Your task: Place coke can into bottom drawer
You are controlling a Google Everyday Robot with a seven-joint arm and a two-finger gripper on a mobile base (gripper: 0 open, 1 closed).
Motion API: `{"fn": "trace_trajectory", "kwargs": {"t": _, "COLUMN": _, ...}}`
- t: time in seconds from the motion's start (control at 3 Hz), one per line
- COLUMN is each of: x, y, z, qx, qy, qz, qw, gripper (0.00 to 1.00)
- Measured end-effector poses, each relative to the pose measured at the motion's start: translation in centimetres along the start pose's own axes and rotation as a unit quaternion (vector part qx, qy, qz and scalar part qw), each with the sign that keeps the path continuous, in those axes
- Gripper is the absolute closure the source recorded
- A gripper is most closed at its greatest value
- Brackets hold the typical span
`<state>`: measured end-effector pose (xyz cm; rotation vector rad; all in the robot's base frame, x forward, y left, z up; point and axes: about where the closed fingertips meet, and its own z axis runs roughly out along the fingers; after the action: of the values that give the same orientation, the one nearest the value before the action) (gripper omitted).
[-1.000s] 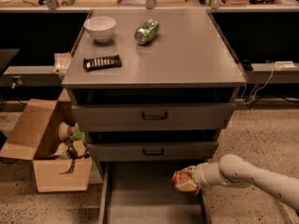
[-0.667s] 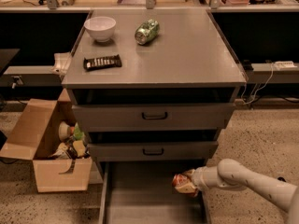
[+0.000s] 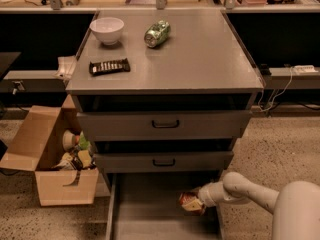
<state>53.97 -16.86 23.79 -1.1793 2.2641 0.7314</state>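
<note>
The coke can [image 3: 189, 202] is small and red and lies tilted low inside the bottom drawer [image 3: 150, 219], near its right wall. The bottom drawer is pulled out and shows a wide flat grey floor. My gripper [image 3: 196, 204] reaches in from the lower right on a white arm and is shut on the can. A tan finger shows in front of the can.
Two upper grey drawers [image 3: 165, 125] with black handles are partly pulled out. On the cabinet top [image 3: 200, 59] are a white bowl [image 3: 107, 30], a green soda can [image 3: 157, 33] on its side and a dark snack bar [image 3: 109, 66]. An open cardboard box [image 3: 50, 156] of items stands at left.
My gripper has moved the coke can a little lower and leftward into the bottom drawer. Nothing else has moved.
</note>
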Motion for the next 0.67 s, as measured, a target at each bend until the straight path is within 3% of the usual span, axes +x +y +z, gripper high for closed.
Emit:
{"fn": "trace_trajectory", "kwargs": {"t": 0.33, "x": 1.0, "y": -0.3, "z": 2.3, "qx": -0.02, "qy": 0.012, "qz": 0.006, "qw": 0.9997, "gripper": 1.0}}
{"fn": "trace_trajectory", "kwargs": {"t": 0.67, "x": 1.8, "y": -0.5, "z": 3.7, "qx": -0.035, "qy": 0.022, "qz": 0.016, "qw": 0.999, "gripper": 0.84}}
